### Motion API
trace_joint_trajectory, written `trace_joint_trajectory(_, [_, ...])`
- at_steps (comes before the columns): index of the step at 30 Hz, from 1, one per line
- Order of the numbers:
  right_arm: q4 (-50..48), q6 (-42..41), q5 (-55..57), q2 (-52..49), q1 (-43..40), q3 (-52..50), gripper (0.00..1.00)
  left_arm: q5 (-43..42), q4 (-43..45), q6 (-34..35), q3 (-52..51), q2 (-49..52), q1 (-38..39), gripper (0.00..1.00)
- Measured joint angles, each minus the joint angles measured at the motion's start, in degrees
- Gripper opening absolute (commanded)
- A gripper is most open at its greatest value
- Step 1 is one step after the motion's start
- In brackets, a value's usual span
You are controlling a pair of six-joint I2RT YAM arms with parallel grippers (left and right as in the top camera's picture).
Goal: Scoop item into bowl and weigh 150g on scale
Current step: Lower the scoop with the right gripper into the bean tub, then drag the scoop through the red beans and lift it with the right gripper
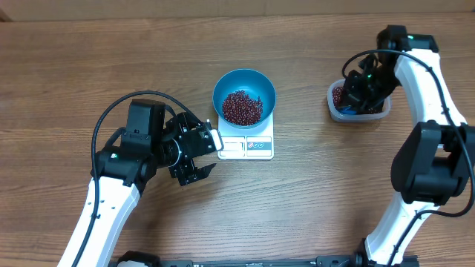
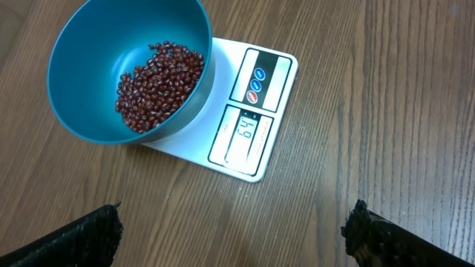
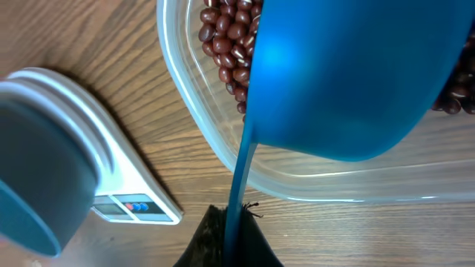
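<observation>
Scale (image 2: 252,122) digits show only in the left wrist view.

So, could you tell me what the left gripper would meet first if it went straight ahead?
Probably the display end of the white kitchen scale: the open left gripper points at it across bare table. Its height is unclear, so it might touch the table first.
</observation>
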State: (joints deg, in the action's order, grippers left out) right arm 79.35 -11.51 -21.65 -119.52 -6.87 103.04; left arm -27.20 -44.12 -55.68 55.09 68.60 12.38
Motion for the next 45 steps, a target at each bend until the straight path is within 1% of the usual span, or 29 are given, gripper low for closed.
trace_joint_trajectory(12, [2.29,4.11,-3.87,-0.02,-3.41,0.0,0.04,0.0,0.0,0.0,0.0,0.0,0.0,1.0])
trace_joint_trajectory(24, [6.01,9.77,-9.29,-0.02,-9.49,-0.11,0.04,0.0,0.0,0.0,0.0,0.0,0.0,1.0])
trace_joint_trajectory(38, [6.78,12.17,-12.11,-0.02,-9.77,-0.11,0.04,0.0,0.0,0.02,0.0,0.0,0.0,1.0])
trace_joint_trajectory(45, [7.15,13.07,-14.69,-0.02,-11.76,-0.11,0.04,0.0,0.0,0.0,0.0,0.0,0.0,0.99])
